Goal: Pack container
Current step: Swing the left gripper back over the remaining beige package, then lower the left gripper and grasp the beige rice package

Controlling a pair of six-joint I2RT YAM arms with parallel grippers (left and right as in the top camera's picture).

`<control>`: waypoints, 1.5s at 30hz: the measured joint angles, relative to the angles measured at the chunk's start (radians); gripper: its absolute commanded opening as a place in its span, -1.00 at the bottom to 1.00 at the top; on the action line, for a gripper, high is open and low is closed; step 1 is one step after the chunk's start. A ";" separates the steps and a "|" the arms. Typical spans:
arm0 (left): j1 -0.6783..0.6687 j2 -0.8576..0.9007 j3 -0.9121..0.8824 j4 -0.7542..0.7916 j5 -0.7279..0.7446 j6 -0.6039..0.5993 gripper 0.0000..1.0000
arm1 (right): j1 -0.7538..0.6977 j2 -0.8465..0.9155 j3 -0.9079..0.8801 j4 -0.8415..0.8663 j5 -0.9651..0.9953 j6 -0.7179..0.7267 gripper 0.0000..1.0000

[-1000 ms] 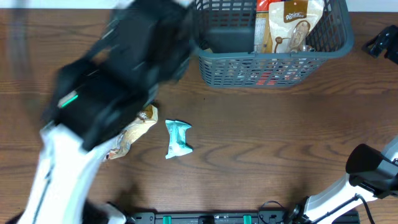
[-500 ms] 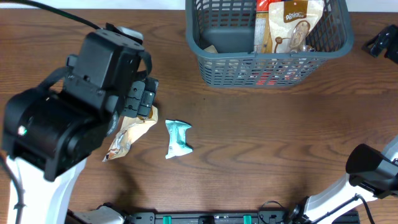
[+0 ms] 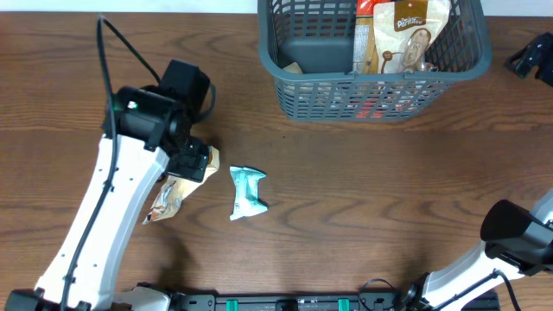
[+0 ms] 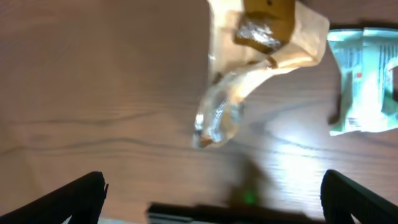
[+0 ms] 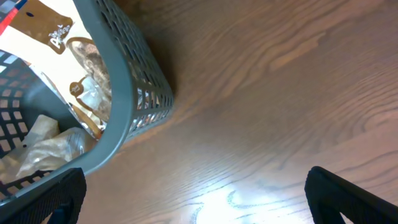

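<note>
The place looks like a robotics lab bench, not a home. A dark wood-grain tabletop (image 3: 363,190) fills the overhead view. Two white-and-black robot arms rise from its near edge, the left arm (image 3: 104,216) by the near left corner and the right arm (image 3: 510,229) by the near right. A black rail with green fittings (image 3: 294,302) runs along that edge. The container (image 3: 371,99) sits at the far edge, with loose snack packets (image 3: 248,193) mid-table.

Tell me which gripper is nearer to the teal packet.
Left. The left gripper hovers over the tan packet beside the teal packet; the right gripper is far off, past the container.
</note>
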 measured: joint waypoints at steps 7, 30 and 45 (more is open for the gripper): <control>0.060 0.000 -0.200 0.193 0.178 0.054 0.97 | 0.000 0.000 0.000 0.006 0.000 0.000 0.98; 0.273 0.001 -0.350 0.537 0.287 -0.064 0.97 | 0.000 0.000 0.000 -0.010 0.000 0.000 0.98; 0.341 0.001 -0.350 0.459 0.586 -0.930 0.97 | 0.000 0.000 0.000 -0.018 0.000 0.000 0.98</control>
